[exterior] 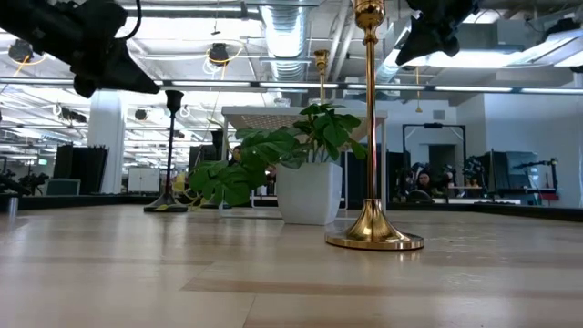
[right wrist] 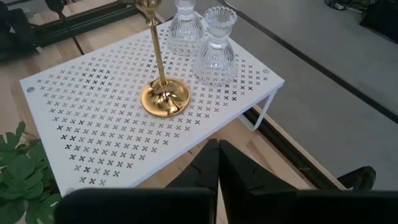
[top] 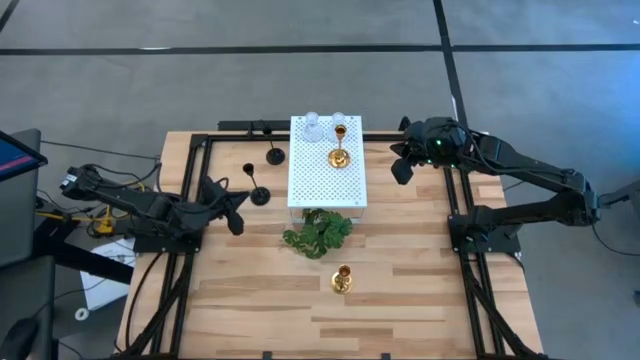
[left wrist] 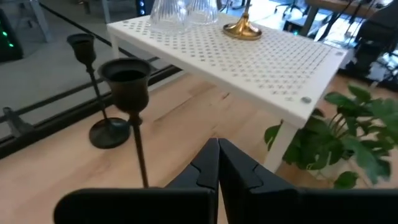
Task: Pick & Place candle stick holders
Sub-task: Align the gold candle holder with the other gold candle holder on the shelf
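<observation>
A: Quickly, left to right. Left gripper (top: 237, 208) fingers pressed together, empty, hovering just left of nearer black holder (top: 259, 193); second black holder (top: 274, 154) farther back.

B: Next move, probably: open wide, approach the thin stem level, close gently, avoid tipping.

A: White perforated shelf (top: 327, 190) already bearing gold holder (top: 339, 155) and two glass holders (top: 324, 125). Other gold holder (top: 342, 281) near edge, past green sprig (top: 318, 234). Right gripper (top: 401, 168) closed, empty, just right of shelf.

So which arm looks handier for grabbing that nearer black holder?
Left, probably. Its gripper hangs shut right beside the black holder, while the right gripper sits across the white shelf.
</observation>
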Robot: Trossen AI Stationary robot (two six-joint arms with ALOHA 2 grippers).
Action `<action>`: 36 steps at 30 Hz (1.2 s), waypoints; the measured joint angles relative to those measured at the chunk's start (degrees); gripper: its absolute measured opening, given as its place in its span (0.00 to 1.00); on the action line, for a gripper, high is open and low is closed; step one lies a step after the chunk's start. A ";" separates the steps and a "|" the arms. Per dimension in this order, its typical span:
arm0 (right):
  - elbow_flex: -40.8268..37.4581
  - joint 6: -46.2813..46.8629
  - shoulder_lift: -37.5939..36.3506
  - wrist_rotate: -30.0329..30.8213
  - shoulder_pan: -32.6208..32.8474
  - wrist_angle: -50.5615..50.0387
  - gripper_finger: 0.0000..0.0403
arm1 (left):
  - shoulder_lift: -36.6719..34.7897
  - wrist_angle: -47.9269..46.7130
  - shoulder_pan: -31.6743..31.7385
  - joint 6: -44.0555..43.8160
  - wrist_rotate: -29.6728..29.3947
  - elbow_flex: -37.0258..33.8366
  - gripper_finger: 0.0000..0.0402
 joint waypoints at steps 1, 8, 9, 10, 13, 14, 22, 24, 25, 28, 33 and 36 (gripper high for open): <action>0.00 0.00 0.00 0.00 0.00 0.00 0.00 | 0.01 -0.33 0.00 -0.01 -0.05 0.00 0.01; 0.00 0.00 0.00 0.00 0.00 0.00 0.00 | 0.02 -0.73 0.00 1.61 -2.15 0.00 0.01; 0.00 0.00 0.00 0.00 0.00 0.00 0.00 | 0.00 -0.73 0.00 1.64 -2.15 0.00 0.01; 0.00 0.00 0.00 0.00 0.00 0.00 0.00 | 0.00 -0.73 0.00 1.66 -2.10 0.00 0.01; 0.00 0.00 0.00 0.00 0.00 0.05 0.00 | 0.25 -0.73 0.00 1.79 -0.79 0.00 0.01; 0.00 0.00 0.00 0.00 0.00 0.10 0.00 | 0.60 -0.73 0.00 1.79 -0.40 0.00 0.01; 0.00 0.00 0.00 0.00 0.00 0.22 0.00 | 5.33 -0.64 0.00 1.69 1.96 0.00 0.03; 0.00 0.00 0.00 0.00 0.00 0.22 0.00 | 6.90 -0.64 0.00 1.57 1.98 0.00 0.03; 0.00 0.00 0.00 0.00 0.00 0.22 0.00 | 7.58 -0.58 0.00 1.23 1.90 0.00 0.03; 0.00 0.00 0.00 0.00 0.00 0.22 0.00 | 9.40 -0.59 0.00 -0.49 1.15 0.00 0.01; 0.00 -0.01 0.00 -0.47 0.00 0.21 0.00 | 10.51 2.00 0.02 -0.64 1.96 0.00 0.01; 0.00 -0.04 0.00 -6.23 0.00 -0.39 0.00 | 10.51 3.36 0.00 -0.60 4.43 0.00 0.01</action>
